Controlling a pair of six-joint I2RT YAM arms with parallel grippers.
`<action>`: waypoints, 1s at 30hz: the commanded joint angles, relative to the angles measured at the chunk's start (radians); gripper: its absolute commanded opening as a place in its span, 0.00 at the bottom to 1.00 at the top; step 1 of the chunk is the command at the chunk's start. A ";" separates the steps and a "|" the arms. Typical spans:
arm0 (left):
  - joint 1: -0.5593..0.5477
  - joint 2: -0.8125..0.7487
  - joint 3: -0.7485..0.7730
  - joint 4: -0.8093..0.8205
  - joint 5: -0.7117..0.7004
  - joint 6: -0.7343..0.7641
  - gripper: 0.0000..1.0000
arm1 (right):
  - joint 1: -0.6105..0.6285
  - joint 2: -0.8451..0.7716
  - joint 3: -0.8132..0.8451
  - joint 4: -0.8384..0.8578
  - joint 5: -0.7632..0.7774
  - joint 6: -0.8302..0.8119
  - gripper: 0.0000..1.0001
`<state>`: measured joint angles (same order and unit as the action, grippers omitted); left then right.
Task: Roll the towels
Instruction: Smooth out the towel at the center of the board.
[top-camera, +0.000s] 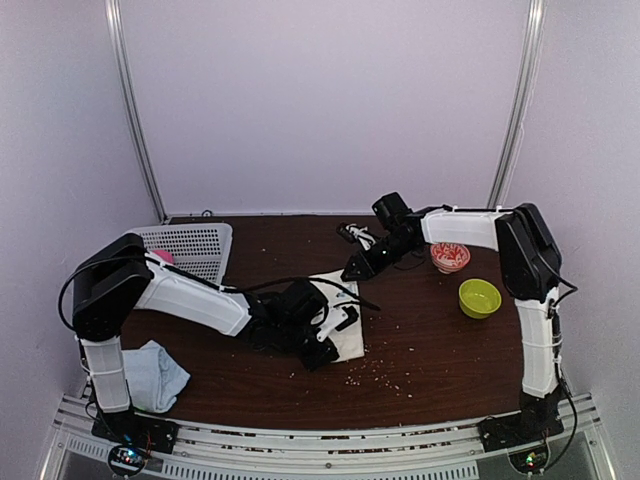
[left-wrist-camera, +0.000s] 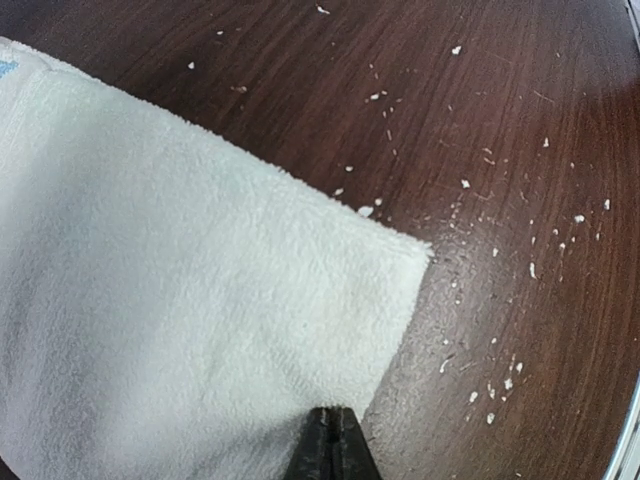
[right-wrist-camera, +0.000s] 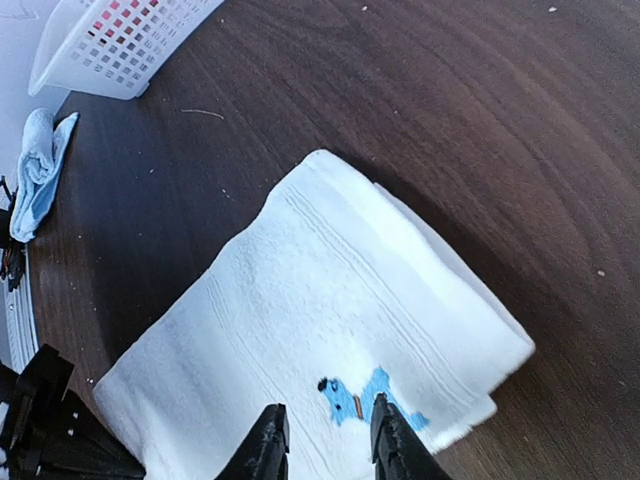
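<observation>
As the left gripper is squeezed shut at the edge of the soft cream-white cloth towel and the right gripper hangs open above it, I'd roll slowly and evenly.

Cream-white towel: matt, nubby terry cloth. Table: dark wood grain, smooth, slightly glossy, flecked with pale lint. Ten o'clock: basket of white lattice plastic; eight o'clock: pale blue towel of soft matt cloth.

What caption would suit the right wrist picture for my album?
Right tool open over a folded cream-white towel on the dark table, pale blue towel and white basket beyond.
</observation>
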<state>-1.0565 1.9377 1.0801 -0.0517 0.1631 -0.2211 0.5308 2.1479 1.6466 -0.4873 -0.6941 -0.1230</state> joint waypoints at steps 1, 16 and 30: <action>0.000 0.046 -0.025 0.045 0.032 -0.035 0.00 | 0.041 0.097 0.102 -0.014 -0.031 0.047 0.29; -0.013 -0.048 0.061 0.090 -0.035 -0.069 0.13 | 0.008 0.155 0.303 -0.223 0.015 -0.005 0.29; 0.015 -0.066 -0.039 0.046 -0.181 -0.119 0.11 | -0.025 -0.314 -0.171 -0.133 0.082 -0.117 0.37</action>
<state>-1.0489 1.8389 1.0851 -0.0013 0.0067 -0.3107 0.5125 1.8446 1.5997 -0.6342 -0.6453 -0.2008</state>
